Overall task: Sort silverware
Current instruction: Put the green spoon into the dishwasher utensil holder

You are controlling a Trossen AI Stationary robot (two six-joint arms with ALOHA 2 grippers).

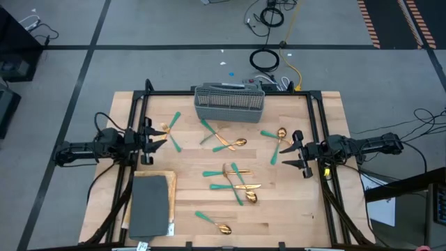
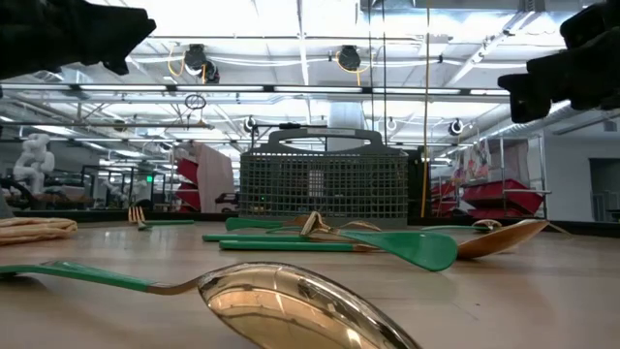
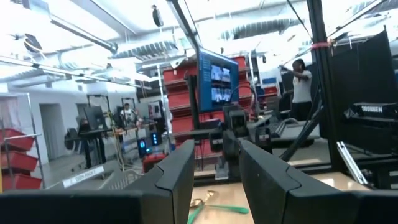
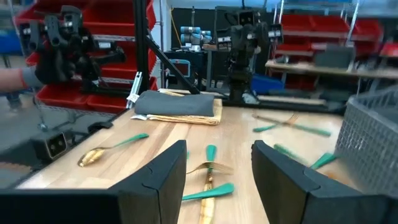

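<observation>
Gold-headed, teal-handled silverware lies flat in scattered groups on the wooden table: a crossed pair (image 1: 171,130) at the left, a cluster (image 1: 221,139) in front of the grey mesh caddy (image 1: 229,102), a pair (image 1: 278,139) at the right, a pile (image 1: 235,180) in the middle and one spoon (image 1: 213,223) near the front edge, which looms large in the low view (image 2: 291,301). My left gripper (image 1: 157,137) hovers open at the table's left, just beside the crossed pair. My right gripper (image 1: 301,155) hovers open at the right, near the right pair. Both hold nothing.
A grey folded cloth on a woven mat (image 1: 150,204) lies at the near left corner, also visible in the right wrist view (image 4: 177,107). A black frame (image 1: 223,93) borders the table. Bare wood lies between the silverware groups. People stand in the room beyond.
</observation>
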